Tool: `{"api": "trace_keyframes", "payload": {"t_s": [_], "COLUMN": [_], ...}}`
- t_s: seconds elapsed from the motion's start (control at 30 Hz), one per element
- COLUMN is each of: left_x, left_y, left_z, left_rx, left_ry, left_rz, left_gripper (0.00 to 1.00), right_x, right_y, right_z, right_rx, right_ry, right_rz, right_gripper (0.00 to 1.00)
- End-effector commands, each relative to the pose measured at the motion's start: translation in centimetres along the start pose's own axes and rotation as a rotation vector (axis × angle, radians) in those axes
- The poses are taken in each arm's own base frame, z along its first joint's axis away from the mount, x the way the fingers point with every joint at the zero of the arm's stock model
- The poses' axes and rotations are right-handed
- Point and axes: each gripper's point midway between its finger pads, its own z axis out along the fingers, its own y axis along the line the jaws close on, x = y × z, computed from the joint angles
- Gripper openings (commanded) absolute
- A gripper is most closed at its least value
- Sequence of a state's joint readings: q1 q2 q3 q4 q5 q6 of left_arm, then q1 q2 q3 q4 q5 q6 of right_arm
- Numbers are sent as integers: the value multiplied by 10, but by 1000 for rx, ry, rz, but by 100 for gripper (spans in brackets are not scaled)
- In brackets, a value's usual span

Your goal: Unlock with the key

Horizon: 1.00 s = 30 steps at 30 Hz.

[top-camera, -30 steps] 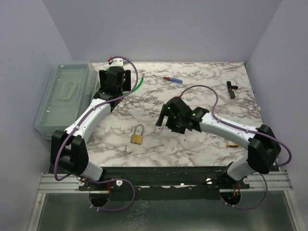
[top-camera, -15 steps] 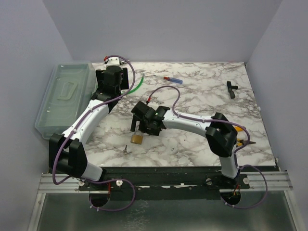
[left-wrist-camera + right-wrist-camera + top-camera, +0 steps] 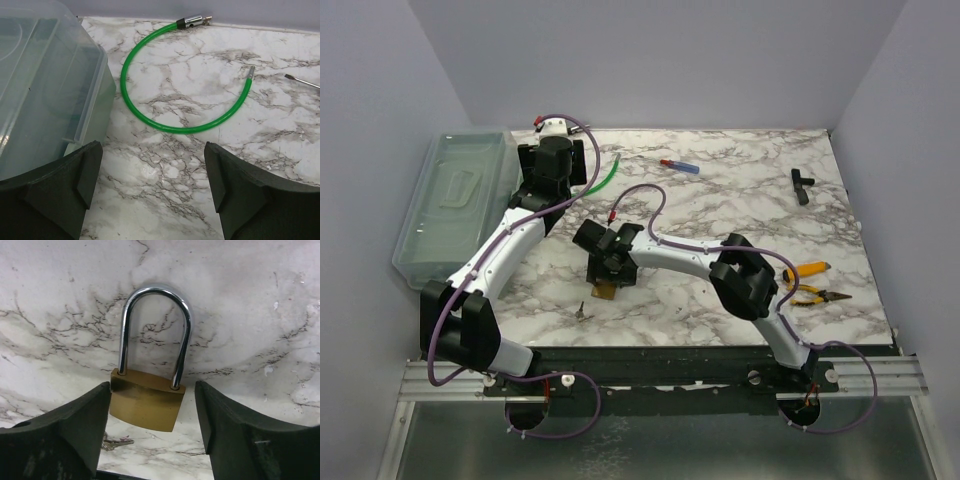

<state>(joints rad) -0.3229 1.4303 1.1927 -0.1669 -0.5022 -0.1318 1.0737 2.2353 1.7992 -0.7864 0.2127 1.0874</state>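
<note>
A brass padlock [image 3: 145,400] with a steel shackle lies flat on the marble table [image 3: 720,200]. My right gripper [image 3: 151,390] is low over it and open, its jaws on either side of the lock body. The left finger is close to the body's edge and a gap shows at the right. From above, the gripper [image 3: 610,268] covers most of the padlock [image 3: 605,292]. The small key [image 3: 580,311] lies on the table just left of the lock, near the front edge, and the key [image 3: 114,442] also shows below the lock. My left gripper [image 3: 152,165] hangs open and empty at the back left.
A clear plastic bin [image 3: 460,200] stands at the left edge, right beside my left gripper. A green tube [image 3: 175,130] curls ahead of it. A red and blue tool [image 3: 680,166], a black fitting [image 3: 802,185] and yellow pliers [image 3: 810,282] lie to the right.
My right arm has swung left and down from the table's middle onto the padlock, and its jaws have narrowed a little. The left arm has barely moved.
</note>
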Motion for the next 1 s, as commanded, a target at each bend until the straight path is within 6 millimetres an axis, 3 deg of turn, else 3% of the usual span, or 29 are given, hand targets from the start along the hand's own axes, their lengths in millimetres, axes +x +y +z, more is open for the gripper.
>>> {"api": "trace_keyframes", "payload": {"t_s": [0.0, 0.23, 0.33, 0.43, 0.6, 0.83, 0.97], "left_x": [-10, -8, -6, -4, -2, -3, -2], "left_y": [1, -1, -4, -7, -9, -10, -11], "left_z": [-7, -6, -5, -4, -3, -3, -3], "left_rx": [6, 19, 30, 43, 53, 57, 64], "left_ry": [-25, -21, -15, -8, -3, -4, -1], "left_rz": [-22, -19, -17, -16, -15, -15, -15], "left_gripper": [88, 85, 83, 83, 82, 82, 82], "right_x": [14, 10, 0, -10, -26, -41, -45], "right_y": [-28, -37, -43, -62, -88, -62, -65], "right_z": [24, 24, 16, 12, 8, -26, -23], "right_rx": [124, 167, 179, 212, 205, 74, 104], "right_ry": [20, 17, -34, -66, -80, -122, -130], "right_rz": [-72, -177, -213, -241, -227, -231, -244], "right_gripper": [69, 37, 30, 25, 24, 27, 31]}}
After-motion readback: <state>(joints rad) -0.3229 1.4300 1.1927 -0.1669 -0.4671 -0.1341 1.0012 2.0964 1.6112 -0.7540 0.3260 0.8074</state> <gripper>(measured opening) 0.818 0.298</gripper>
